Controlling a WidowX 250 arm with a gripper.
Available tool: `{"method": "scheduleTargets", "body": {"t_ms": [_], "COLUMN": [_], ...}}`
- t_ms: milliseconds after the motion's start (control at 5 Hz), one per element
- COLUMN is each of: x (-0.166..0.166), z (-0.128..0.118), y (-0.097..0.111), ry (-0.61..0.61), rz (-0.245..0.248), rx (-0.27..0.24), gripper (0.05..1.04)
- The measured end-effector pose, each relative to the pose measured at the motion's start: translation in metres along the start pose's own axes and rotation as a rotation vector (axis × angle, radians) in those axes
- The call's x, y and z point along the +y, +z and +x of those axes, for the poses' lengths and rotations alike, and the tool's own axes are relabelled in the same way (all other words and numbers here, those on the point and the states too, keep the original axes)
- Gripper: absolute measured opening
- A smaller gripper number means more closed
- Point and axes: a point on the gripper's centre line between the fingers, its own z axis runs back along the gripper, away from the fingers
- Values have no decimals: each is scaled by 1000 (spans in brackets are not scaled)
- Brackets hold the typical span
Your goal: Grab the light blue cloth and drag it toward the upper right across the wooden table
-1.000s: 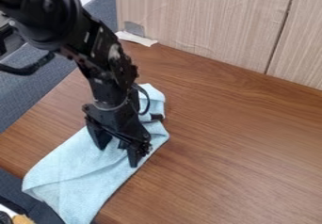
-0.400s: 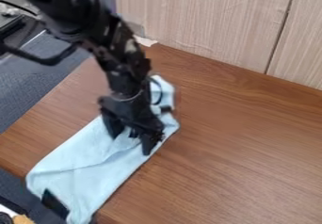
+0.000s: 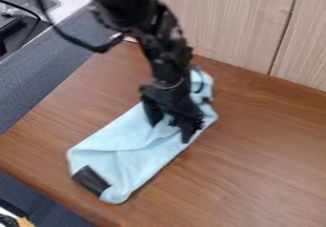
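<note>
The pincer (image 3: 170,129), tips apart, stands upon a light-blue cloth (image 3: 137,157) on the bench (image 3: 255,159). A black patch (image 3: 91,180) lies at the cloth's lower-left end.

Fixed camera slanting down over tabletop (image 3: 255,154)

The cloth (image 3: 130,159) lies on the bench (image 3: 255,173) under the hand (image 3: 170,129), with panels (image 3: 229,25) behind and a basin (image 3: 47,4) beyond, left.
</note>
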Motion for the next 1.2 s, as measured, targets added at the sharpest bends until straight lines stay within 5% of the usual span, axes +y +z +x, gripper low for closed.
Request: {"method": "scheduleTargets", "body": {"t_ms": [400, 1200], "x": [-18, -9], "z": [20, 25], "y": [-2, 116], "ry": [-21, -1], "rz": [-26, -35], "rx": [-14, -204], "gripper": [999, 999]}}
